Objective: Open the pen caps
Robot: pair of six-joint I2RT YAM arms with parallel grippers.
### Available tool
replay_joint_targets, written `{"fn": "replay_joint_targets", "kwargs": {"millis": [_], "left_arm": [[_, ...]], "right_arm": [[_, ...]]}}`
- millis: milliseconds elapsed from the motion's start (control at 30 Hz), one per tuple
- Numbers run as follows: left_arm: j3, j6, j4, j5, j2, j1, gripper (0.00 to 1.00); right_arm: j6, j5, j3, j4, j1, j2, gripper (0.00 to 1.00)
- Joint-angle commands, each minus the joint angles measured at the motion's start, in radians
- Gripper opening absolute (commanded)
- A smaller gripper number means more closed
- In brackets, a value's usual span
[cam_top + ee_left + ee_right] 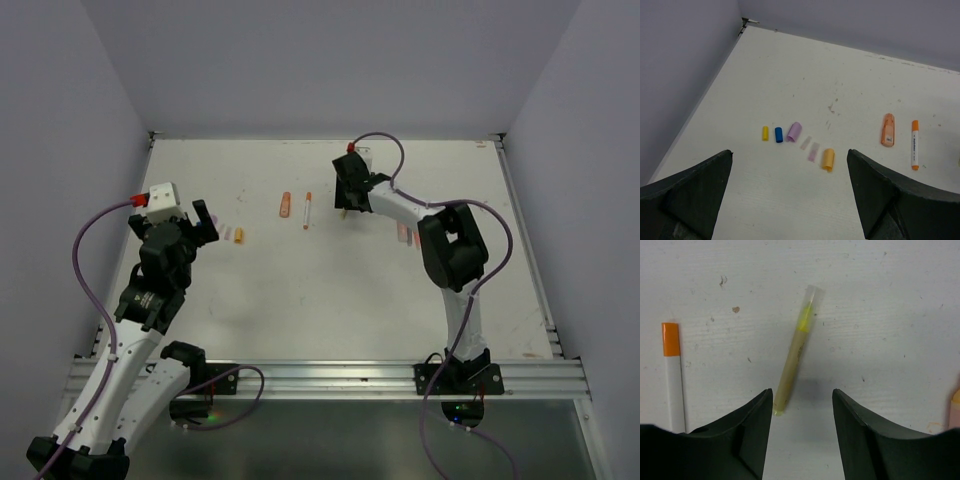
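Observation:
A row of loose pen caps lies ahead of my open, empty left gripper (pixel 789 167): yellow (pixel 765 133), blue (pixel 778 134), lilac (pixel 794 131), two clear pink ones (pixel 813 151) and an orange one (pixel 828 159). Right of them lie an orange highlighter (pixel 888 130) and a white pen with an orange cap (pixel 914 145). My right gripper (pixel 802 407) is open low over the table. The near end of a beige pen with a yellow tip under a clear cap (pixel 796 350) lies by its left finger, untouched. In the top view the left gripper (pixel 207 222) is at the left and the right gripper (pixel 345 202) is mid-table.
The white pen with the orange cap (pixel 673 375) lies left of the right gripper. A pink pen (pixel 403 233) lies under the right arm, and its edge shows in the right wrist view (pixel 956 407). Walls enclose the table's left, back and right sides.

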Motion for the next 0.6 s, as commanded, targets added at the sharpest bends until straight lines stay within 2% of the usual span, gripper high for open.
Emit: {"fn": "replay_joint_targets", "kwargs": {"millis": [0,267,400,500,567], "left_arm": [[-0.008,0.007,0.071,0.002,-0.004,0.004,1.0],[-0.01,0.007,0.074,0.006,0.001,0.004,1.0],[-0.011,0.009,0.077,0.015,0.004,0.006,1.0],[-0.011,0.009,0.08,0.019,0.006,0.006,1.0],[-0.014,0.01,0.083,0.022,0.006,0.006,1.0]], "right_arm": [[0.033,0.023,0.071,0.04,0.006,0.041,0.54],[0.038,0.044,0.119,0.031,0.006,0.121,0.48],[0.029,0.052,0.13,-0.002,0.007,0.146,0.42],[0.026,0.05,0.119,-0.021,0.006,0.148,0.34],[0.024,0.038,0.076,-0.01,0.007,0.123,0.23]]}}
